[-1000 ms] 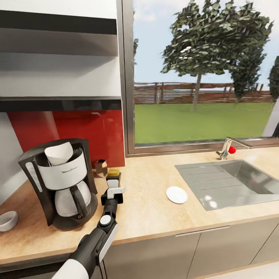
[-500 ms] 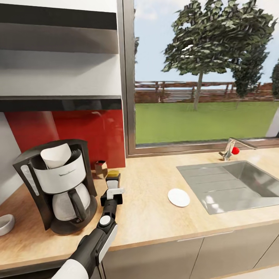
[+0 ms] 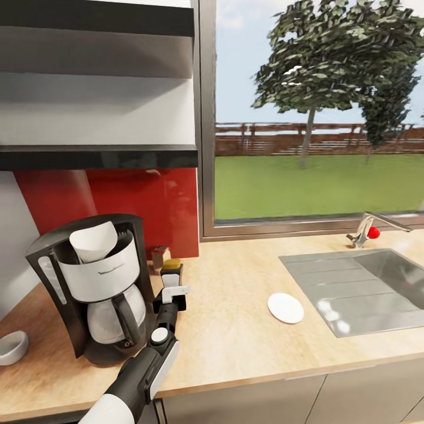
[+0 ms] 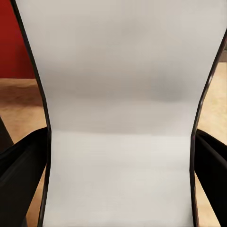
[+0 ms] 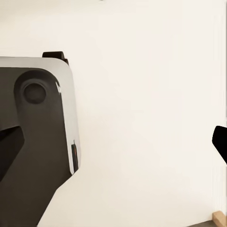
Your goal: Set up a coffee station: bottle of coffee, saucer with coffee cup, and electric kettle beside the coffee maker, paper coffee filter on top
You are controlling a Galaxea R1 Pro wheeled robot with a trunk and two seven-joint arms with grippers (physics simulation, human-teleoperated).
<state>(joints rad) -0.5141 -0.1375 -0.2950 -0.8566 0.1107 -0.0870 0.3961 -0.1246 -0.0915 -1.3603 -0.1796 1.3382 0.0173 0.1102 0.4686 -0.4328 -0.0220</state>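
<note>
From the head camera I see my left arm reaching out over the desk [image 3: 235, 335], its gripper [image 3: 171, 279] at the bottle [image 3: 171, 271], which it holds upright a little above the desk just right of the coffee maker [image 3: 97, 288] and near the red backsplash [image 3: 141, 203]. The left wrist camera looks straight onto the bottle's pale waisted body [image 4: 120, 118], with the dark fingers [image 4: 21, 175] on either side of it and pressed to its flanks, so I read them as pinching the bottle. The filter [image 3: 94, 240] sits in the top of the coffee maker, a white cone leaning a little to the left. The carafe [image 3: 115, 318] is seated in the machine with its black handle facing near. The cup [image 3: 12, 347] rests on the desk at the far left edge of the head view, left of the coffee maker and apart from it. The saucer [image 3: 285, 308] lies flat on the desk well to the right, just left of the sink [image 3: 359, 288] and apart from the cup. The dark shelf [image 3: 97, 157] runs above the coffee maker. A small brown box [image 3: 159, 257] stands behind the bottle against the backsplash. My right wrist camera shows a pale wall and a dark rounded part of the robot; I cannot tell how the right fingers stand.
</note>
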